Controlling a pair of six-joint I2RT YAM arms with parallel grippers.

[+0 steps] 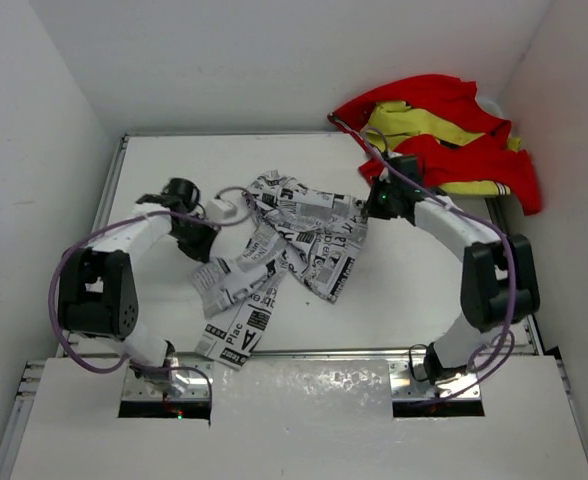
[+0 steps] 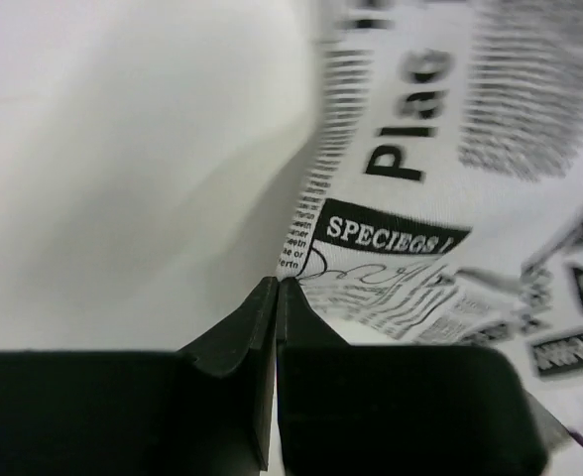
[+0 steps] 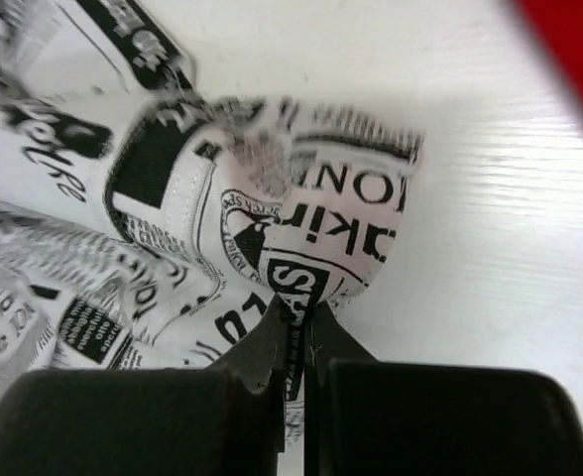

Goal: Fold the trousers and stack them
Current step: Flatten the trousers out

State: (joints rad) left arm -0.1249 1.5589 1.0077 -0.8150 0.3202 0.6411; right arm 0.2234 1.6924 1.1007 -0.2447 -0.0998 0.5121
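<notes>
White table (image 1: 414, 300) — trousers (image 1: 294, 235) print reads "SPECIEGS", perhaps "Plac".

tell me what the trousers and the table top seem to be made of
Trousers: thin soft cloth, likely cotton or similar, matte; it wrinkles and bunches, with stitched seams. Table top: hard white board, maybe laminate or painted wood; smooth with faint grain lines.

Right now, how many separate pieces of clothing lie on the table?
2: the newspaper-print trousers in the middle, and a red and yellow garment at the far right corner. That heap may hide more.
</notes>
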